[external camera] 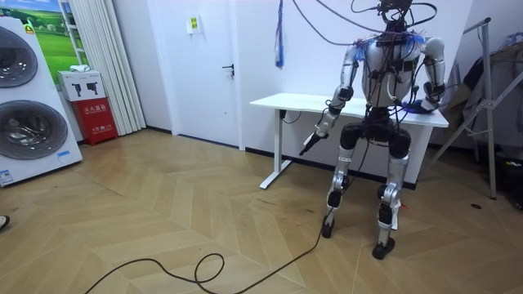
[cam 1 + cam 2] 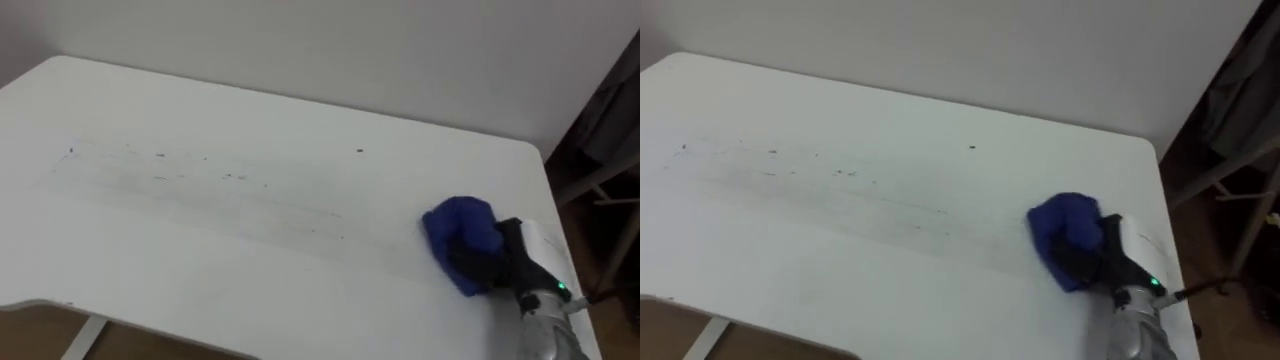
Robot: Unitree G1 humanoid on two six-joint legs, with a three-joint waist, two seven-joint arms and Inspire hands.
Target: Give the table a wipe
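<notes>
A white table spreads out before me, and in the room view I stand at the long side of the table. A bunched blue cloth lies near its right end. My right hand rests on the cloth, dark fingers curled into it and partly hidden by the folds. Faint dark smudges and specks run in a band across the left and middle of the tabletop, and a single dark dot lies farther back. My left hand hangs beside my hip below the tabletop, fingers straight and holding nothing.
The table's right edge lies just beyond the cloth, with a metal rack past it. A white wall runs behind the table. Two stacked washing machines and a red box stand far off at the room view's left.
</notes>
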